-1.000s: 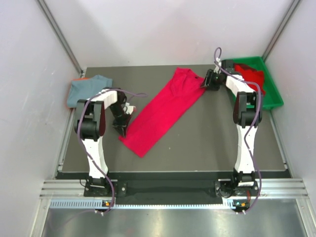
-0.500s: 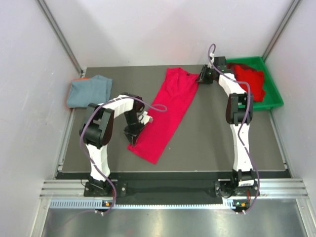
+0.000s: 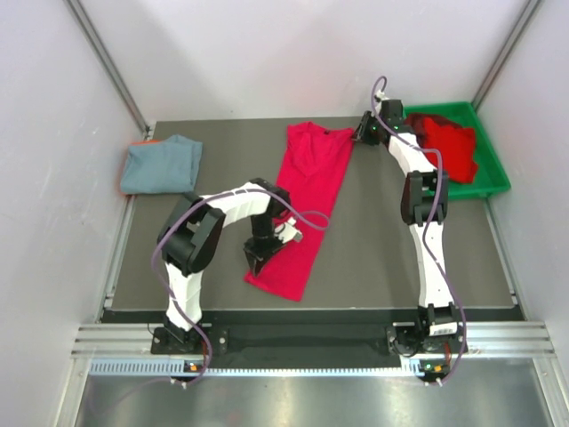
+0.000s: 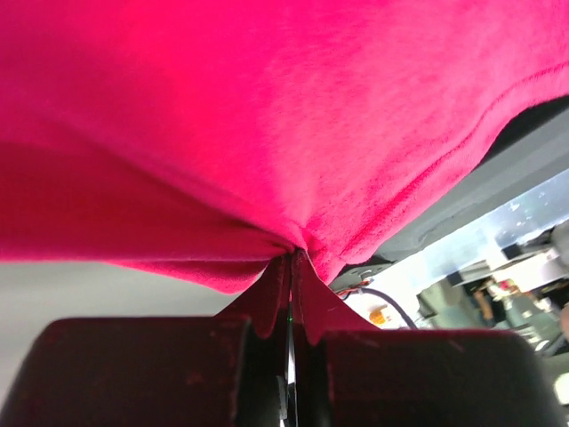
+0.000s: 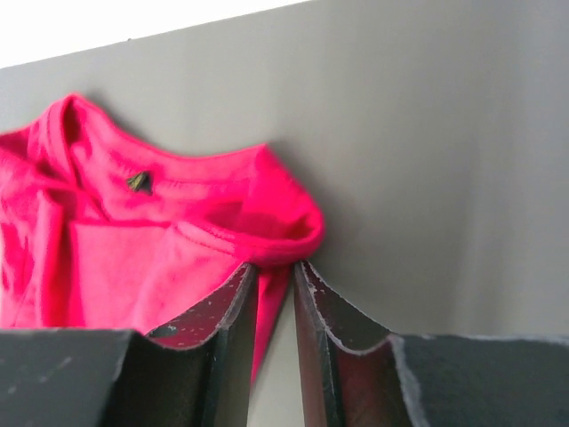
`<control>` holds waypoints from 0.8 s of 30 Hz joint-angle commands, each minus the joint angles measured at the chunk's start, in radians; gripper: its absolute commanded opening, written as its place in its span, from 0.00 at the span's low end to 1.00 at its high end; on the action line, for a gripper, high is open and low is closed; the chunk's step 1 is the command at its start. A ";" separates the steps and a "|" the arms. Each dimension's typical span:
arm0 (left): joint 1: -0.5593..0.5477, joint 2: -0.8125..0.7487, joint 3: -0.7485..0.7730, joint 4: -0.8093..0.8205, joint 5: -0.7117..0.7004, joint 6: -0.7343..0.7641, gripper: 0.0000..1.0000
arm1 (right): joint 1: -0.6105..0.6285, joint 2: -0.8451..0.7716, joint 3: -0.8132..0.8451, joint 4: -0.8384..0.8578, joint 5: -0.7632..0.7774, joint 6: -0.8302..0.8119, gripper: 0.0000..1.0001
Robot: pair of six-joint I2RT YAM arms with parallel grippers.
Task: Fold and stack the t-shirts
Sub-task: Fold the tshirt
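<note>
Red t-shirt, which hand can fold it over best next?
Probably left. The left hand pinches the red t-shirt at its near hem, arm bent, with room to carry it forward. The right hand is closing on the far shoulder, its arm stretched long.

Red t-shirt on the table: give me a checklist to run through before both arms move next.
1. Left gripper pinching the red t-shirt at its near end: ok.
2. Right gripper closed on cloth beside the collar: not ok, still part open.
3. Shirt lying smooth: not ok, bunched near the collar.
4. Shirt apart from the grey-blue t-shirt: ok.
5. Shirt outside the green bin: ok.
</note>
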State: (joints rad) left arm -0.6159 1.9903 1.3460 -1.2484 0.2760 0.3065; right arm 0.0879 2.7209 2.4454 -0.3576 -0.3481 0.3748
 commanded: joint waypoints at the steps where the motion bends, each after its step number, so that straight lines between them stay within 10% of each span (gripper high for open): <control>1: -0.053 -0.005 0.001 -0.080 0.035 0.031 0.00 | -0.017 0.029 0.075 0.068 0.063 -0.001 0.23; 14: -0.171 0.088 0.128 -0.086 0.089 0.019 0.00 | -0.028 0.040 0.112 0.098 0.080 -0.016 0.17; 24: -0.173 0.053 0.136 -0.074 0.066 0.014 0.00 | -0.056 -0.263 -0.175 -0.018 0.110 -0.117 0.55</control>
State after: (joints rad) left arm -0.7856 2.0747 1.4456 -1.2850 0.3237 0.3099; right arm 0.0540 2.6495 2.3554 -0.3344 -0.2668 0.3065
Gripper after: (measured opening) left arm 0.011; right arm 0.529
